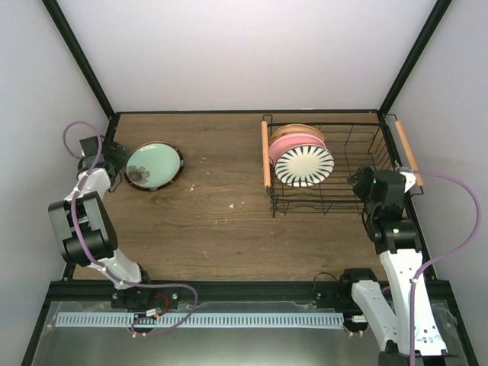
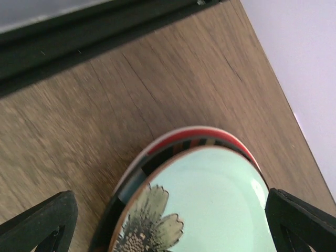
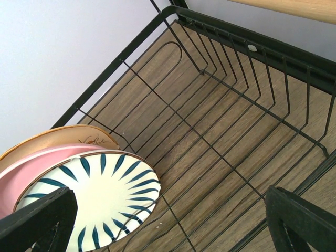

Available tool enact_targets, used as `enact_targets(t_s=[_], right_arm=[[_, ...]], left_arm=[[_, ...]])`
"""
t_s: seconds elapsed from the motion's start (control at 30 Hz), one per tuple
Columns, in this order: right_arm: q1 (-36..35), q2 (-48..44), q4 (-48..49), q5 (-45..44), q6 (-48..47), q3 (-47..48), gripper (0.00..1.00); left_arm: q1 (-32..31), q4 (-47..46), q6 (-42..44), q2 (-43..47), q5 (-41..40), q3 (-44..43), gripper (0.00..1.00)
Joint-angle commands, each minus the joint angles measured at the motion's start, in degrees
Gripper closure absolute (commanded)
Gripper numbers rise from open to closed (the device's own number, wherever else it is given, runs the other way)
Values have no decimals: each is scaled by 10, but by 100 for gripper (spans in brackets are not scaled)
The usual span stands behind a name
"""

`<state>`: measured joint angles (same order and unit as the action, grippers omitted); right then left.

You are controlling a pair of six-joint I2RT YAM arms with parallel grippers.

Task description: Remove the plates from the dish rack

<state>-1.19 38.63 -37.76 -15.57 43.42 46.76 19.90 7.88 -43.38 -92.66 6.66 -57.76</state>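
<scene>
A mint green plate (image 1: 154, 165) (image 2: 215, 199) with a dark flower print lies flat at the table's far left, on top of a red-rimmed plate (image 2: 210, 132). My left gripper (image 1: 116, 162) (image 2: 168, 226) is open, its fingers above the mint plate's left edge and holding nothing. The black wire dish rack (image 1: 358, 130) (image 3: 252, 47) stands at the back right. In its left end stand a white plate with dark stripes (image 1: 303, 165) (image 3: 100, 199), a pink plate (image 1: 293, 142) (image 3: 31, 168) and a tan plate (image 1: 297, 130) (image 3: 58, 137). My right gripper (image 1: 360, 181) (image 3: 168, 226) hangs open over the rack's right part.
The rack has wooden rod handles on its left side (image 1: 265, 152) and right side (image 1: 408, 152). Black frame posts and pale walls close in the wooden table (image 1: 229, 221). A purple cable (image 1: 457, 229) loops beside the right arm.
</scene>
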Motion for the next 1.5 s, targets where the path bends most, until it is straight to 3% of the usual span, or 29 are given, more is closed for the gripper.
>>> enact_targets(t_s=[0.0, 0.1, 0.23, 0.3, 0.43, 0.53, 0.7, 0.97, 1.23, 1.47], right_arm=[[2, -7, -6, -5, 6, 6, 0], [2, -8, -9, -10, 4, 8, 0], [2, -9, -9, -11, 4, 9, 0], [2, -5, -5, -8, 4, 8, 0], [2, -1, 1, -7, 0, 11, 0], [2, -4, 0, -12, -3, 13, 0], [2, -23, -15, -29, -4, 15, 0], [2, -38, -25, -39, -7, 13, 0], [2, -37, -20, -38, -9, 10, 0], [2, -41, -24, -45, -9, 9, 0]], left_arm=[[2, 65, 31, -16, -91, -42, 0], [-12, 61, 53, -13, -85, -72, 0], [-104, -53, 151, -8, 44, -123, 4], [-180, -89, 257, -23, 134, -183, 6], [-352, -15, 475, -63, 242, -320, 8], [-449, 19, 600, -85, 229, -361, 14], [-544, 53, 712, -125, 192, -393, 30], [-626, 100, 829, -189, 139, -439, 47], [-645, 154, 827, -266, 119, -533, 56], [-650, 167, 814, -299, 104, -563, 57]])
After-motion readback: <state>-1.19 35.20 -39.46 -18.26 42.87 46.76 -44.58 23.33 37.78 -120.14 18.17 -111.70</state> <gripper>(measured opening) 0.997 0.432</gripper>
